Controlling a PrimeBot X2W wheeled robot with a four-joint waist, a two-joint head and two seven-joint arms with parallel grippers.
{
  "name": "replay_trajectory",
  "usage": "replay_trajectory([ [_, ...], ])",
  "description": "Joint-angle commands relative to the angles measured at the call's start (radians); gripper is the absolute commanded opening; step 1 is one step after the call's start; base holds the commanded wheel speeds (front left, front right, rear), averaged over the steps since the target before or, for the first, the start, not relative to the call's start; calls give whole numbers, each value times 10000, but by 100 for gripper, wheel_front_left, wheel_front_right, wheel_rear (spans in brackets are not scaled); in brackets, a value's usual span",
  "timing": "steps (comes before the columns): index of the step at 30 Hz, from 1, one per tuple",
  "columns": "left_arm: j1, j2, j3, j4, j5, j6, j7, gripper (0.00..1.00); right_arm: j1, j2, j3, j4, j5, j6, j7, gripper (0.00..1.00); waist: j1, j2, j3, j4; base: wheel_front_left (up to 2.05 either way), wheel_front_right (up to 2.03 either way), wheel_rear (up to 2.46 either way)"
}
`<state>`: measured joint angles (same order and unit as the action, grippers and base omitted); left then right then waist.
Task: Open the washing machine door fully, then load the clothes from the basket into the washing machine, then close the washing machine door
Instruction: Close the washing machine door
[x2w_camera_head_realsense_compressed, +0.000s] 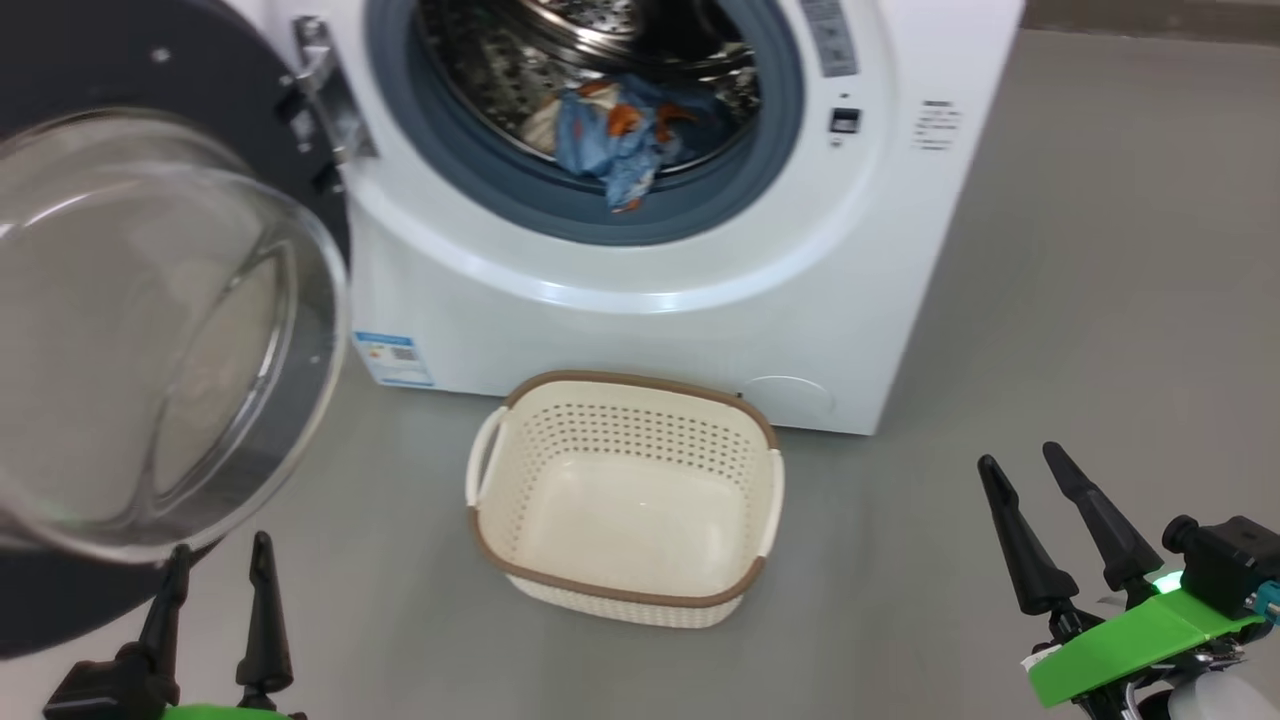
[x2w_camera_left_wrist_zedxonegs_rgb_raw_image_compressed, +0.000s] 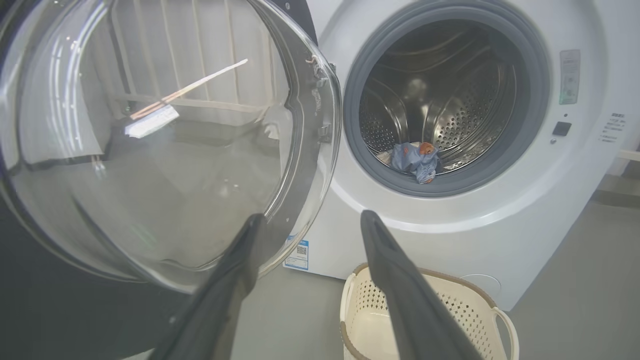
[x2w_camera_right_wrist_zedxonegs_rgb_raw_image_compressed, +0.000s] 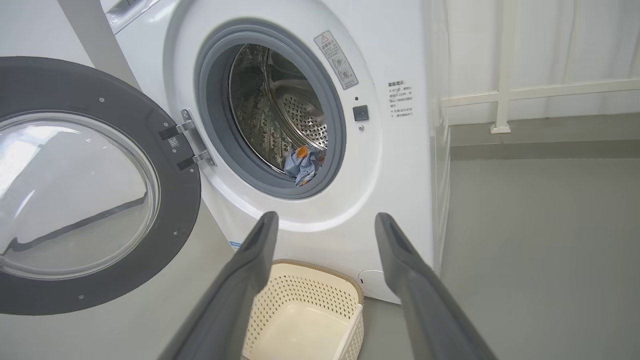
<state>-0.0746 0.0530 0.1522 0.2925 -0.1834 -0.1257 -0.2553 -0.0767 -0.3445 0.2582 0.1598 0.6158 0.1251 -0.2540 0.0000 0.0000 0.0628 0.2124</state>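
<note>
- Grippers: two, both low in the head view, both empty.
- Left gripper (x2w_camera_head_realsense_compressed: 221, 548): fingers spread wide, gripping nothing. The tips sit just beneath the clear bowl of the washing machine door (x2w_camera_head_realsense_compressed: 150, 330); whether they touch the glass cannot be told.
- Right gripper (x2w_camera_head_realsense_compressed: 1020, 458): fingers likewise parted, nothing between them. It is poised over bare floor (x2w_camera_head_realsense_compressed: 1100, 300), well apart from the basket (x2w_camera_head_realsense_compressed: 630, 380).
- Basket: upright on the floor just in front of the washing machine (x2w_camera_head_realsense_compressed: 650, 320), between the two grippers. Its cream bottom shows bare, with no garment inside.
- Clothes (x2w_camera_head_realsense_compressed: 620, 140): one blue-and-orange bundle in the steel drum (x2w_camera_head_realsense_compressed: 500, 60), at its lower front. A fold droops over the grey gasket (x2w_camera_head_realsense_compressed: 560, 215).
- Door: swung wide on its hinge (x2w_camera_head_realsense_compressed: 330, 90) to the left of the opening, bowl turned toward the room.
- Progress, as judged: opening looks complete, and so does loading, since the basket holds nothing. Closing the door is the one step left.
- Caution, as judged: the drooping fold could be pinched between door and gasket, so tucking it deeper first seems wise. The left gripper stands nearer the door and looks the likelier one to push it shut.
</note>
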Motion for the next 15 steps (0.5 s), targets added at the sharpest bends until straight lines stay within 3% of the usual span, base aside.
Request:
replay_trajectory([
  [1,-19,126,364,-338,107,-29,-65,100,-273,-270,202,-254,-18,56,-78,100,0,0,-54,814,0,0,0],
  [15,458,2,801,-580,133,56,-65,100,-435,-392,758,-265,17,56,-78,100,0,0,-91,3059,0,0,0],
])
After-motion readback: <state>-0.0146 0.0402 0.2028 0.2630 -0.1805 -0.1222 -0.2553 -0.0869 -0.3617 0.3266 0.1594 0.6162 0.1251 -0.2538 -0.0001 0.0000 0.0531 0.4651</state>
